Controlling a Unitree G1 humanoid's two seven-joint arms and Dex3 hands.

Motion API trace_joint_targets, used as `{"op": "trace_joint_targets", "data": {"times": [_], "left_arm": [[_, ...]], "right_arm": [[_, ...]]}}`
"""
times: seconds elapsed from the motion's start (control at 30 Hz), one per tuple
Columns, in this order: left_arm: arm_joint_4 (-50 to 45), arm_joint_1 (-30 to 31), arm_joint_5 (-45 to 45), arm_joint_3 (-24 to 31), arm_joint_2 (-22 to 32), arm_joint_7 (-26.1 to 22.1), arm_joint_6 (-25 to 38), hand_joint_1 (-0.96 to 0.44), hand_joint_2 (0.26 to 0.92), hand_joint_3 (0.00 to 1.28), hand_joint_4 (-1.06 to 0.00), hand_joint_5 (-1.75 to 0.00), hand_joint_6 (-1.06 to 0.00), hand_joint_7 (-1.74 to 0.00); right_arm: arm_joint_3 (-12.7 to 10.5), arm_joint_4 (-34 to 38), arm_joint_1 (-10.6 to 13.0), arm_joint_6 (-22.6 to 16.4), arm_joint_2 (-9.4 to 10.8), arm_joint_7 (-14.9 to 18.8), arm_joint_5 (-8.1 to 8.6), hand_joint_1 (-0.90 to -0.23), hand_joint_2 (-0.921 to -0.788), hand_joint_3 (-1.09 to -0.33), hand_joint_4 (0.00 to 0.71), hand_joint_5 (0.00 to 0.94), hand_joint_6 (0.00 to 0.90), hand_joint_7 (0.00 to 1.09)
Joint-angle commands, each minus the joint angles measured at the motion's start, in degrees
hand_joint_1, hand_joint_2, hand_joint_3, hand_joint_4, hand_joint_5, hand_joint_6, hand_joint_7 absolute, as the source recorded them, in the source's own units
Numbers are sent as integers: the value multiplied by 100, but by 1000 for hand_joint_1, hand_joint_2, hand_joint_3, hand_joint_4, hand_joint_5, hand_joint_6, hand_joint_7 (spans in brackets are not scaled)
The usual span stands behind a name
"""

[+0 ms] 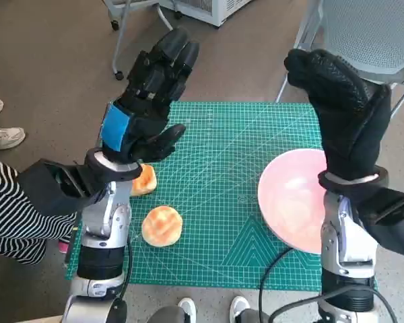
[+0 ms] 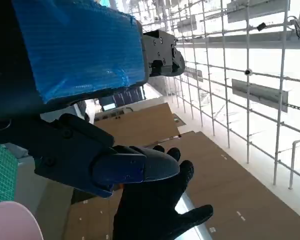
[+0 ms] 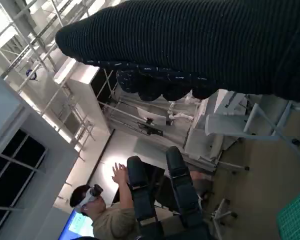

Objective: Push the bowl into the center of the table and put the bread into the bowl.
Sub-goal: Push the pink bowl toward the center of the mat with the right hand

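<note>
Robot hands raised above worktop; bowl and bread untouched.

Left robot hand (image 1: 150,101) is lifted over the left side of the green mat (image 1: 222,202), fingers apart, holding nothing. Right robot hand (image 1: 340,101) is lifted over the right side, fingers extended and together; whether it is open or closed cannot be determined, and nothing shows in it. Bowl (image 1: 289,202), pink, sits at the mat's right edge, below the right robot hand and partly hidden by that forearm. Two bread rolls lie on the mat's left: one (image 1: 162,226) beside the left forearm, the other (image 1: 144,180) partly hidden under the left wrist. Both rolls lie well apart from the bowl.
</note>
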Motion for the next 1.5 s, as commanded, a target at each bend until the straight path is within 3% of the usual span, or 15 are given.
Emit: {"op": "trace_joint_targets", "data": {"times": [0.03,0.37,0.57,0.77,1.03,1.2,1.5], "left_arm": [[-112,63,-3,-39,9,-3,58,-687,921,379,-46,-12,1,-368],[-95,94,-4,-33,3,-28,33,-687,921,376,-46,-12,1,-360],[-123,101,-6,-44,-5,-21,61,-680,921,377,-47,-12,1,-357],[-171,158,9,-44,-1,-7,52,-677,921,376,-46,-11,1,-350],[-117,206,23,-3,22,-12,-27,-678,921,371,-46,-10,1,-349],[2,193,17,35,30,-44,-111,-679,921,366,-47,-10,1,-348],[92,162,71,24,19,0,-199,-676,921,366,-48,-10,1,-352]], "right_arm": [[10,1,87,99,-16,9,-38,-657,-921,-649,177,5,0,595],[-69,35,129,70,-78,92,48,-658,-921,-647,180,6,2,597],[-398,194,230,-2,-291,332,310,-666,-921,-622,187,8,11,594],[-787,246,544,-165,-523,508,506,-663,-921,-639,158,3,3,574],[-1492,420,1118,-514,-813,221,350,-649,-921,-722,112,0,-1,515],[-1909,632,1496,-748,-925,-26,265,-665,-921,-736,105,2,-1,497],[-2349,1316,1871,-1137,-904,-330,209,-662,-921,-742,119,9,-1,492]]}}
